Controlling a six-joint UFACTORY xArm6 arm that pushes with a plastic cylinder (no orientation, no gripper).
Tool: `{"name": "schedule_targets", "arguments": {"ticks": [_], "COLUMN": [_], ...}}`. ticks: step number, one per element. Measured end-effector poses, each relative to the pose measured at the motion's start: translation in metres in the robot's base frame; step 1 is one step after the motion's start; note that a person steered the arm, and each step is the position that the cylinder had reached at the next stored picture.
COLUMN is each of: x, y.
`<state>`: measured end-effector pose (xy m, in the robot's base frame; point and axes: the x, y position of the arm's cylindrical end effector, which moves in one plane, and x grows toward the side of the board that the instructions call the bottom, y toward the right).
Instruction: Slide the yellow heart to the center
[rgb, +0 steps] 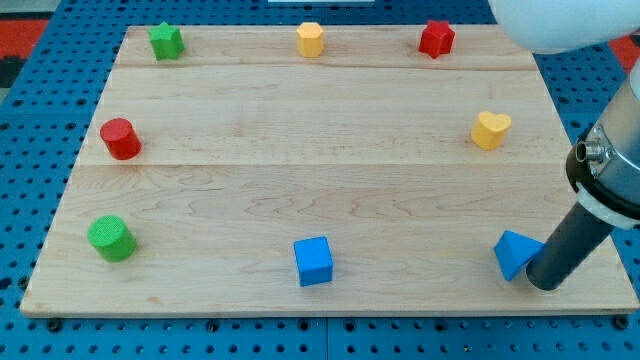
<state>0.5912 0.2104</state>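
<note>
Tip (543, 283) touching blue triangle (515, 253), yellow heart (490, 130) well above, no gripper fitted

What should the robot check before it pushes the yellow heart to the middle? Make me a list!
1. Yellow heart in sight, near the view's right edge: ok.
2. My tip beside the heart: not ok; it is at the view's bottom right.
3. Tip clear of other blocks: not ok; it looks to be against the blue triangular block.
4. Middle of the wooden board free of blocks: ok.
5. Path from heart to middle clear: ok.
</note>
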Motion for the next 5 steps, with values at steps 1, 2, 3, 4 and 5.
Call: {"name": "schedule_targets", "arguments": {"ticks": [1, 2, 3, 4, 5], "x": [-0.001, -0.001, -0.026, -0.041, -0.042], "y": [0.000, 0.000, -0.001, 0.030, 0.049]}}
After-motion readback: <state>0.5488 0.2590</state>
